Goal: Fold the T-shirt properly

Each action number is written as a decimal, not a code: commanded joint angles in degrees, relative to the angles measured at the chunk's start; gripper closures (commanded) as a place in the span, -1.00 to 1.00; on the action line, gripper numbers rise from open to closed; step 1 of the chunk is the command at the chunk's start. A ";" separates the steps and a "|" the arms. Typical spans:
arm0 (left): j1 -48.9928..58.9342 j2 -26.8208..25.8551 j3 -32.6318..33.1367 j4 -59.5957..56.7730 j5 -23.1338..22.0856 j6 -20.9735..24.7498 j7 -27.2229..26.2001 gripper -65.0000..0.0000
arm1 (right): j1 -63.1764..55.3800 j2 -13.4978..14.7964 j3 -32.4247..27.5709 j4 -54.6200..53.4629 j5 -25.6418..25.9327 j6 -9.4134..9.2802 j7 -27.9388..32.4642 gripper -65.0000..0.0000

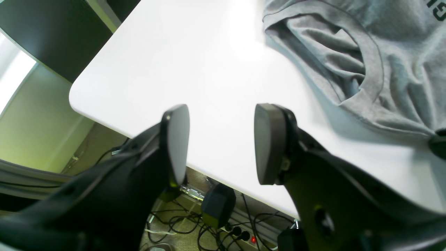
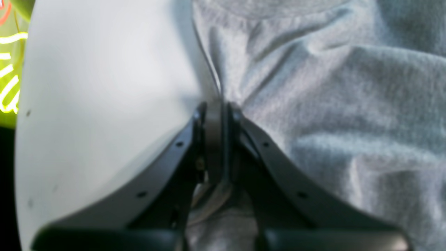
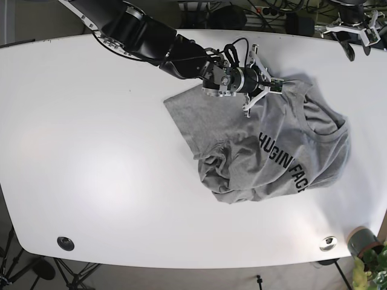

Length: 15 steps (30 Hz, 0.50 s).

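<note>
A grey T-shirt [image 3: 272,151] with black lettering lies crumpled on the right half of the white table [image 3: 91,151]. My right gripper [image 3: 273,84] reaches in from the top left and is shut on the T-shirt's far edge. In the right wrist view the right gripper [image 2: 216,111] pinches a fold of the T-shirt [image 2: 331,122] at its shoulder. My left gripper [image 3: 358,48] hangs open over the table's far right corner, apart from the cloth. The left wrist view shows the left gripper [image 1: 221,143] with nothing between its jaws, and the T-shirt [image 1: 383,62] with its collar to the upper right.
Two round grommets [image 3: 65,243] [image 3: 328,243] sit near the table's front edge. A potted plant [image 3: 369,251] stands at the bottom right corner. Cables and a power strip [image 1: 244,237] lie below the table edge under the left gripper.
</note>
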 commanded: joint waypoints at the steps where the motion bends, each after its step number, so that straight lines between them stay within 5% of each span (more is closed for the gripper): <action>1: 0.71 -0.47 0.23 0.83 -0.10 0.30 -1.52 0.12 | 0.44 0.56 0.53 4.16 0.67 0.00 -0.41 0.93; 15: -3.60 -0.73 13.16 1.01 -0.01 0.30 -1.52 0.12 | 2.11 5.13 17.32 29.57 0.67 0.62 -11.40 0.93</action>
